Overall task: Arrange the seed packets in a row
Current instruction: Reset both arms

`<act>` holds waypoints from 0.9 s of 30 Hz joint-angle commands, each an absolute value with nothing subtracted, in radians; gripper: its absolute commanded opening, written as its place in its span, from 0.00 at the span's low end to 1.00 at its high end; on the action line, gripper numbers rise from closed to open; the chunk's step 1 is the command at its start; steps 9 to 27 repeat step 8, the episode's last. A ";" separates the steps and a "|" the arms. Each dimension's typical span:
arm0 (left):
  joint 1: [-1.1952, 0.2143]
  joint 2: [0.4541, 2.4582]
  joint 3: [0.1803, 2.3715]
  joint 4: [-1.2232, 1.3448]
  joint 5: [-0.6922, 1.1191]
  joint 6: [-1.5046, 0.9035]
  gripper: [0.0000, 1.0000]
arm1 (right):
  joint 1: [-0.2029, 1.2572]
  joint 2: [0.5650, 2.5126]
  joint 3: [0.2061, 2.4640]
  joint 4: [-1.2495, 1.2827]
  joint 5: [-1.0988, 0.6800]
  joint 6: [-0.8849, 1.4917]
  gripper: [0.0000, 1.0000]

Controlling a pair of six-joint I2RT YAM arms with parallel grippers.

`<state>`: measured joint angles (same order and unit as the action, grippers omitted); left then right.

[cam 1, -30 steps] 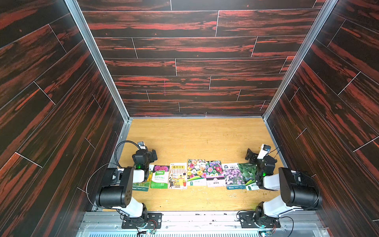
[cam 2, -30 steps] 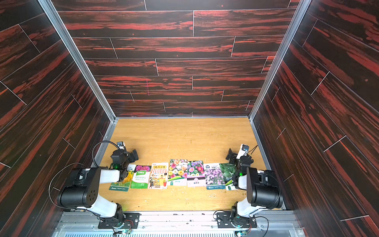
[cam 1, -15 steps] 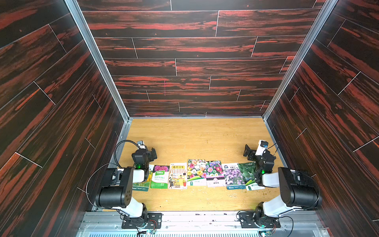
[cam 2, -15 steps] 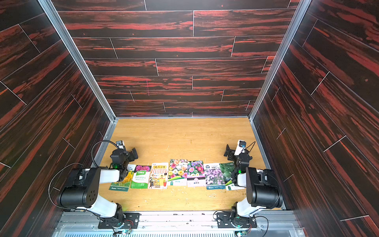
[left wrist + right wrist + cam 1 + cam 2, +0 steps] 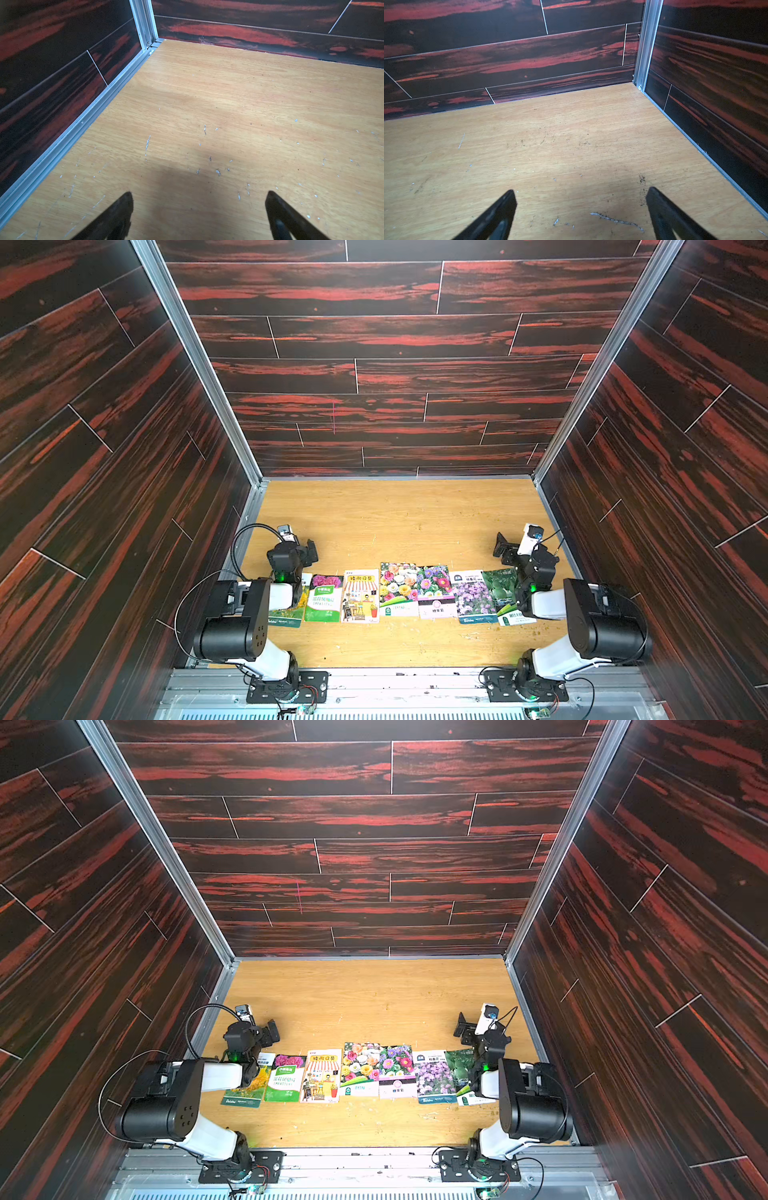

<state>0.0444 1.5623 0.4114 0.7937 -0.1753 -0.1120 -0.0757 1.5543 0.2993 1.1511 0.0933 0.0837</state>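
Note:
Several seed packets lie side by side in a row across the near part of the wooden floor in both top views. The leftmost, a yellow-flower packet (image 5: pixel 291 611), is partly under my left arm. Beside it come a green packet (image 5: pixel 324 599), a cartoon shop packet (image 5: pixel 360 595), flower packets (image 5: pixel 398 588) and a green-leaf packet (image 5: pixel 503 593) at the right end. My left gripper (image 5: pixel 309 551) hangs open just behind the row's left end. My right gripper (image 5: pixel 503 547) hangs open behind the right end. In the wrist views, the left gripper (image 5: pixel 199 197) and the right gripper (image 5: pixel 580 194) show only bare floor between their fingers.
Dark red-streaked walls (image 5: pixel 395 377) enclose the floor on three sides, with aluminium rails (image 5: pixel 87 118) along their bases. Bare scratched wood (image 5: pixel 399 522) stretches from the row to the back wall. The arm bases (image 5: pixel 286 686) sit on the metal front edge.
My right gripper has drawn back from the row's right end, a little toward the back wall. The left arm has barely moved and the packets lie as before.

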 commanded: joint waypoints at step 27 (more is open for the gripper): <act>0.043 1.536 0.430 0.800 -0.189 -0.100 1.00 | -0.073 1.565 0.305 1.150 0.100 0.068 0.99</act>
